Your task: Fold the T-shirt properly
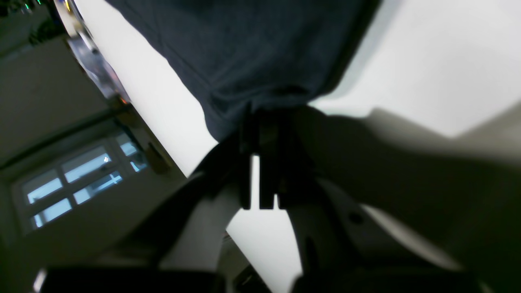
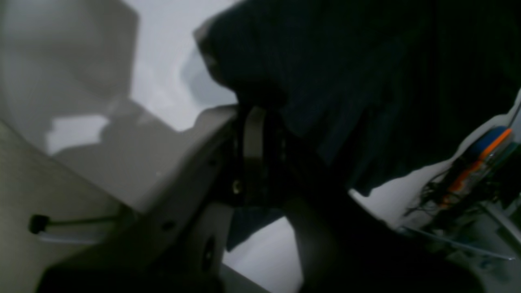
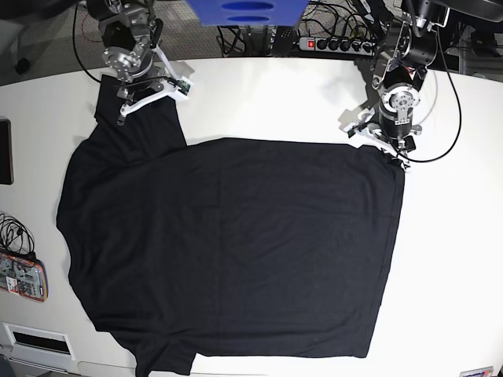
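The black T-shirt (image 3: 228, 251) lies spread flat over most of the white table (image 3: 267, 94), with one sleeve reaching up toward the far left. At the shirt's far right corner my left gripper (image 3: 391, 153) holds the cloth raised off the table. The left wrist view shows its jaws (image 1: 264, 116) closed together with the shirt's edge (image 1: 244, 49) bunched at their tips. My right gripper (image 3: 126, 110) is at the far left sleeve. In the right wrist view its fingers (image 2: 253, 138) are closed with dark cloth (image 2: 366, 81) draped over and between them.
A power strip (image 3: 338, 43) and cables lie behind the table's far edge, beside a blue object (image 3: 244, 12). An orange-trimmed device (image 3: 23, 279) with wires and a dark flat panel (image 3: 4, 149) sit at the left edge.
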`<state>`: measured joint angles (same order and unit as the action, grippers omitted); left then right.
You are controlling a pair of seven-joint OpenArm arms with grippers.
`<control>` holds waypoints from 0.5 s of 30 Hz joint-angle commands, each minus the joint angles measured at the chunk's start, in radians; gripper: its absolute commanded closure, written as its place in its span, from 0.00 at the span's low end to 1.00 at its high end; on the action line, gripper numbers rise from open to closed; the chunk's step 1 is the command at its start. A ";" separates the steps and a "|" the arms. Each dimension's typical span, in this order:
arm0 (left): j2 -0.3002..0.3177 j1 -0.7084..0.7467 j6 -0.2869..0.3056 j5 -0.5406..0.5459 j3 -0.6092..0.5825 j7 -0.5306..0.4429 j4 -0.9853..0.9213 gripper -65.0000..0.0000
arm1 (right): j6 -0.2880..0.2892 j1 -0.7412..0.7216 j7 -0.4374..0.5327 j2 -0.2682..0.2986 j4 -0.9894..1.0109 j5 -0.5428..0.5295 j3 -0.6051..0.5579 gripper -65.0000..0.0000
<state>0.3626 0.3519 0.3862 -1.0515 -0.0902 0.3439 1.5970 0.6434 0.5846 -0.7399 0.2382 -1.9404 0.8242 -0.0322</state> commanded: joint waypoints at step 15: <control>-0.003 0.039 0.041 0.035 0.096 0.002 0.150 1.00 | -0.075 -0.053 0.019 0.000 -0.006 -0.078 -0.002 1.00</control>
<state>0.3519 0.3935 0.4419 -1.0096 -0.0013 0.3443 1.7290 0.5716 0.5293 -0.7277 0.2329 -1.9347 0.7483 -0.0349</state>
